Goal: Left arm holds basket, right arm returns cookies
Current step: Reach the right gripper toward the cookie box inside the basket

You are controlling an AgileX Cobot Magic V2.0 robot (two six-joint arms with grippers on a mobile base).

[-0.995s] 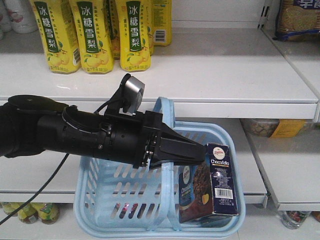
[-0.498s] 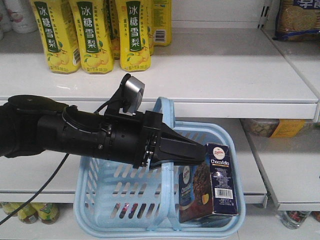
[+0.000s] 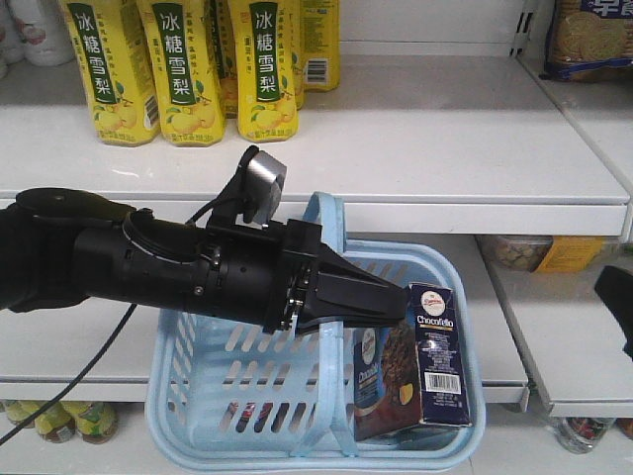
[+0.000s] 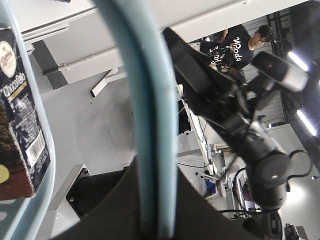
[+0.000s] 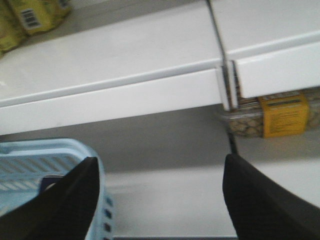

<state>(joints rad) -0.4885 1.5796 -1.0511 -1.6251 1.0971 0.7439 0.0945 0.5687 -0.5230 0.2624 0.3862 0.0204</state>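
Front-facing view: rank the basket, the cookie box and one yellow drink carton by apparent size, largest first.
1. basket
2. cookie box
3. yellow drink carton; cropped at the top and farther back, so 2 versus 3 is unsure.

Light blue slotted basket (image 3: pixel 193 348), navy cookies (image 3: pixel 436 358)

Cookies (image 3: pixel 433 354) at right end of basket (image 3: pixel 213 401), beneath shelf (image 3: pixel 425 148)

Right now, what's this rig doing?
The left gripper is clamped on the arched handle of the light blue basket, holding it up in front of the store shelves. The Chocofello cookie box stands upright in the basket's right end, untouched. The right gripper hangs off to the right of the basket, jaws open and empty, facing the shelves.
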